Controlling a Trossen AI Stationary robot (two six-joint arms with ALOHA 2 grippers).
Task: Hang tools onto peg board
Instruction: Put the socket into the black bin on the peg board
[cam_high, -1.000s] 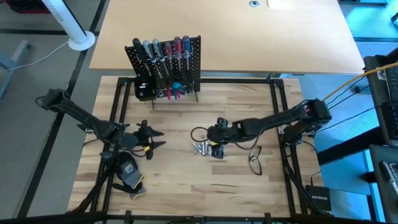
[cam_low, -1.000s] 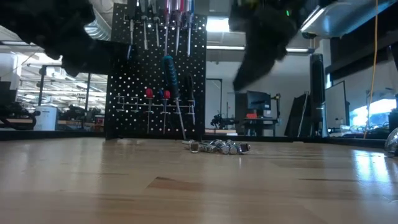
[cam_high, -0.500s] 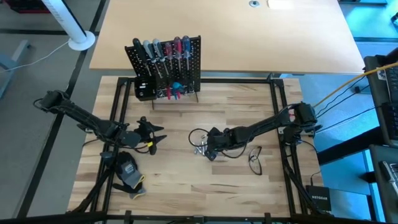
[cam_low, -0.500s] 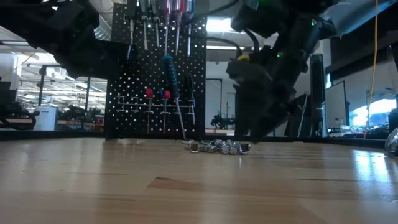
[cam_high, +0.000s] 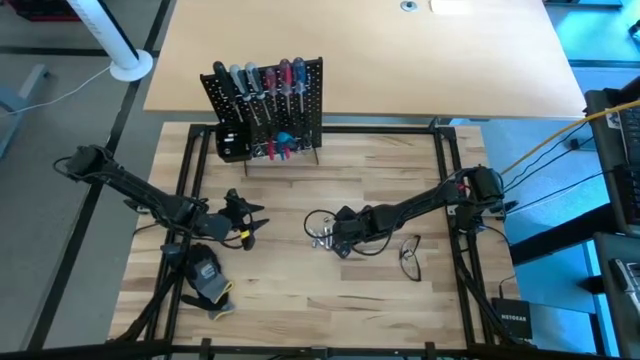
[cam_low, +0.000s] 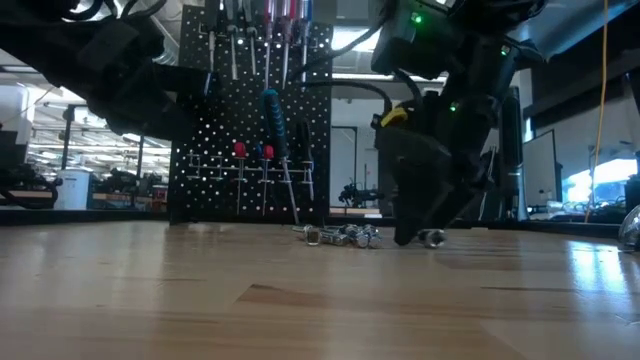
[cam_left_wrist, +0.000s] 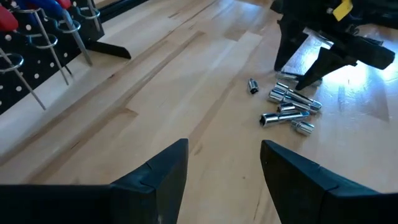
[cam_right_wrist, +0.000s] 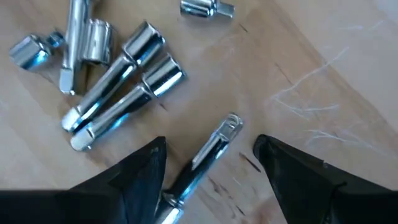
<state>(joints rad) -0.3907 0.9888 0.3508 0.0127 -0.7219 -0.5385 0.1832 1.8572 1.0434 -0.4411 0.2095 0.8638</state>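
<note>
The black peg board (cam_high: 265, 105) stands at the table's far side. Screwdrivers (cam_high: 268, 78) hang in its top row and a black bin (cam_high: 232, 145) sits at its lower corner. It also shows in the low view (cam_low: 250, 120). A cluster of small silver metal bits (cam_high: 320, 238) lies at mid-table (cam_right_wrist: 118, 81). My right gripper (cam_high: 333, 240) is open and down at the table by the bits. Its fingers stand on either side of one long bit (cam_right_wrist: 208, 155) that lies flat. My left gripper (cam_high: 254, 222) is open and empty (cam_left_wrist: 224, 174), above the table left of the bits.
A grey-black glove with yellow trim (cam_high: 207, 275) lies near the front left. A pair of glasses (cam_high: 410, 258) lies right of the bits, and a dark cable loop (cam_high: 318, 215) hangs at my right gripper. One single bit (cam_left_wrist: 252, 86) lies apart from the cluster, toward the peg board.
My right gripper has come down to the tabletop and gone a little toward the near edge and slightly right, to the right side of the bit cluster. In the low view one bit now lies apart, right of the cluster.
</note>
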